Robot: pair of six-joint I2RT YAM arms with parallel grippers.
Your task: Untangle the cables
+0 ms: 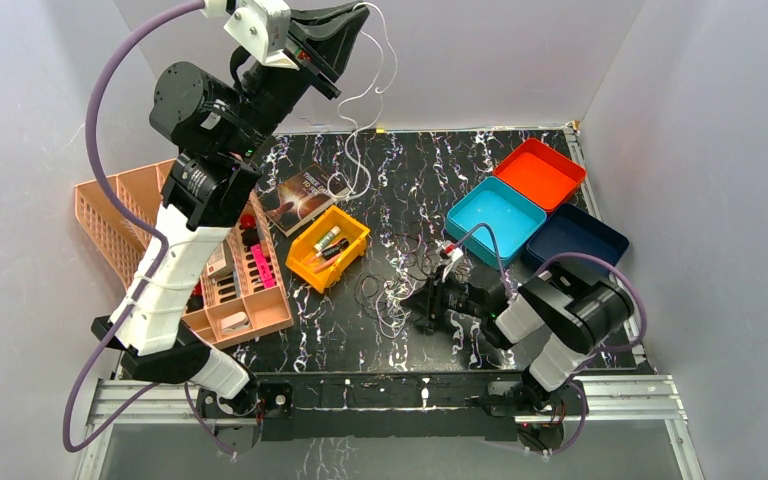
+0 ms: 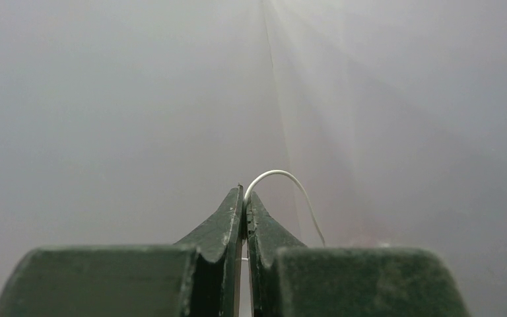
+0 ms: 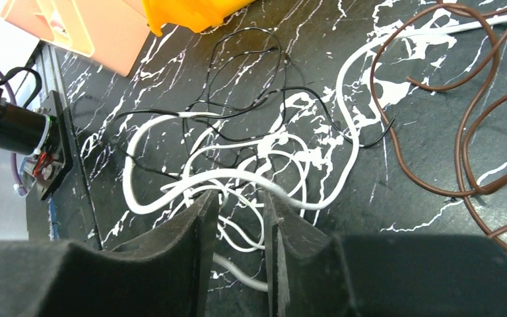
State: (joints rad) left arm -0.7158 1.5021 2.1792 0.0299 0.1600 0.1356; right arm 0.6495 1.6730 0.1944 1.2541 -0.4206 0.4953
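The black marbled desk (image 1: pixel 420 190) fills the middle of the overhead view. The left arm (image 1: pixel 175 270) rears up over its left side, with the left gripper (image 1: pixel 360 12) raised high against the back wall, above the far edge. Its jaws are pressed together on a thin white cable (image 1: pixel 385 60), which hangs in loose loops down to the far edge.

The right arm (image 1: pixel 570 320) lies low by the near right corner. The right gripper (image 1: pixel 426 310) points left, close above the desk near the middle of the near edge. Its jaws stand a little apart, and white strands show in the gap between its fingers (image 3: pixel 201 224); I cannot tell whether they touch.

A pink basket (image 1: pixel 110 220) sits along the left edge. A teal tray (image 1: pixel 495 215), an orange tray (image 1: pixel 540 170) and a dark blue tray (image 1: pixel 575 235) cluster at the far right corner. A yellow bin (image 1: pixel 305 262) stands left of centre, with a book (image 1: pixel 300 195) just beyond it.

The remaining cables (image 1: pixel 390 300) lie tangled near the near edge, between the yellow bin and the right gripper. They include white loops (image 3: pixel 343 125), a fine black wire (image 3: pixel 237 72) crossing them, and brown coils (image 3: pixel 465 132) beside them.
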